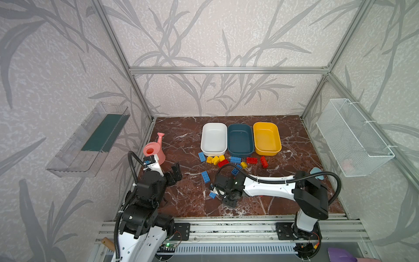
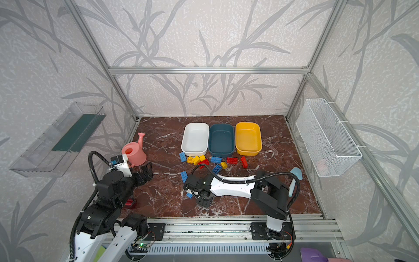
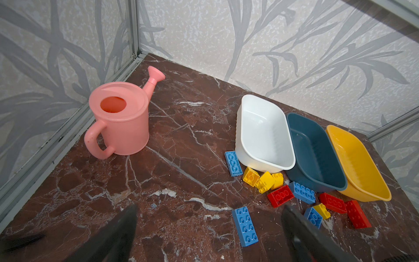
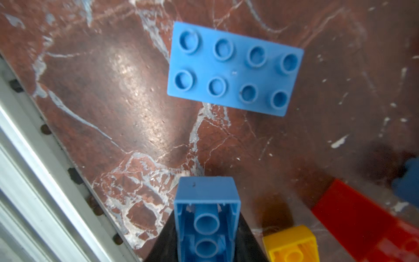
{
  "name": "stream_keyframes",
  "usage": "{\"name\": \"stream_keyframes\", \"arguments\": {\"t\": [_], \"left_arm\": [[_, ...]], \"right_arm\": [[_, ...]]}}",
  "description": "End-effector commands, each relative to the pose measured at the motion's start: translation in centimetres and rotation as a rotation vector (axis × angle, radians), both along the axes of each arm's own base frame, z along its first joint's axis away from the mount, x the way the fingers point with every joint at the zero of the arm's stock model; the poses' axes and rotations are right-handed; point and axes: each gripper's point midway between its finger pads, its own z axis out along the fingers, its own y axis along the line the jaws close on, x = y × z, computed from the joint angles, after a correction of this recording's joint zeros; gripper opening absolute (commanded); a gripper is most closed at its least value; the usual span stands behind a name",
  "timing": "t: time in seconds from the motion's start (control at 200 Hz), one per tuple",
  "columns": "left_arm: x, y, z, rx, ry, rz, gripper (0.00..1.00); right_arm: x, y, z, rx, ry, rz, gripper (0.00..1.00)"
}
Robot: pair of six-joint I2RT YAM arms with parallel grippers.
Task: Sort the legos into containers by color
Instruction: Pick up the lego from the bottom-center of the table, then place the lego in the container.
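- The desk (image 1: 181, 140) is showing a glossy red-brown marble pattern with white veins. An aluminium frame and walls papered pale grey with darker leaf shapes are boxing it in.
- A clear plastic shelf (image 1: 90, 140) is hanging on the left wall, and a white wire basket (image 1: 353, 136) on the right wall.
- A smooth pink watering can (image 1: 154, 152) is standing by the desk's left edge, its spout aiming at the far edge.
- Three shallow, rounded-rectangular plastic tubs are sitting side by side toward the far edge, long sides running front to back: the white tub (image 1: 213, 138), the teal tub (image 1: 240, 140) and the yellow tub (image 1: 267, 138).
- The loose bricks (image 1: 223, 162), chunky studded plastic in blue, red and yellow, are lying scattered on the desk just in front of the tubs, at mixed angles.
- The long blue brick (image 1: 205, 177) is lying flat, studs up, apart from the scatter and nearer the front edge. Its long axis is running roughly front to back, slightly slanted.
- The right fingers (image 4: 246, 242) are pinching the small blue brick (image 4: 207, 204) by its sides, in the desk's front half, left of centre.
- That brick's hollow underside, with its round tubes, is facing the right wrist camera, and its length is running along the fingers. Whether it is touching the desk I cannot tell.
- The left fingers (image 3: 120, 226) are spread wide, holding nothing, hovering near the left edge just in front of the watering can.
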Motion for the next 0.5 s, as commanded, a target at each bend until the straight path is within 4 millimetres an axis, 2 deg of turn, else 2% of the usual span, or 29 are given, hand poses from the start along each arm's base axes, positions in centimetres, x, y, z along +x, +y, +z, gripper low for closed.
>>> {"name": "stream_keyframes", "arguments": {"t": [0.0, 0.145, 0.225, 0.235, 0.305, 0.455, 0.485, 0.495], "left_arm": [[-0.1, 0.0, 0.0, 0.004, 0.070, 0.007, 0.99], [0.0, 0.0, -0.2, 0.033, 0.202, 0.006, 0.99], [-0.1, -1.0, -0.4, 0.019, 0.253, -0.040, 0.99], [-0.1, -1.1, -0.5, 0.018, 0.260, -0.048, 0.99], [-0.2, -1.8, -1.0, 0.020, 0.304, -0.096, 0.99], [0.1, -1.7, -1.8, 0.046, 0.369, -0.081, 0.99], [0.2, -1.5, -2.0, 0.058, 0.380, -0.074, 0.99], [0.2, -1.4, -2.0, 0.062, 0.384, -0.069, 0.99]], "right_arm": [[1.2, 0.1, 4.5, 0.094, -0.031, -0.062, 0.23], [4.0, 0.4, 8.7, 0.190, -0.046, -0.164, 0.20], [5.6, 0.9, 10.7, 0.235, -0.054, -0.207, 0.18], [6.8, 0.5, 11.1, 0.245, -0.058, -0.241, 0.18], [8.8, 0.8, 12.6, 0.293, -0.059, -0.293, 0.18], [13.7, 2.2, 15.2, 0.427, -0.085, -0.360, 0.18], [14.8, 2.4, 16.2, 0.465, -0.105, -0.363, 0.18], [15.2, 2.6, 15.8, 0.459, -0.101, -0.369, 0.17]]}}
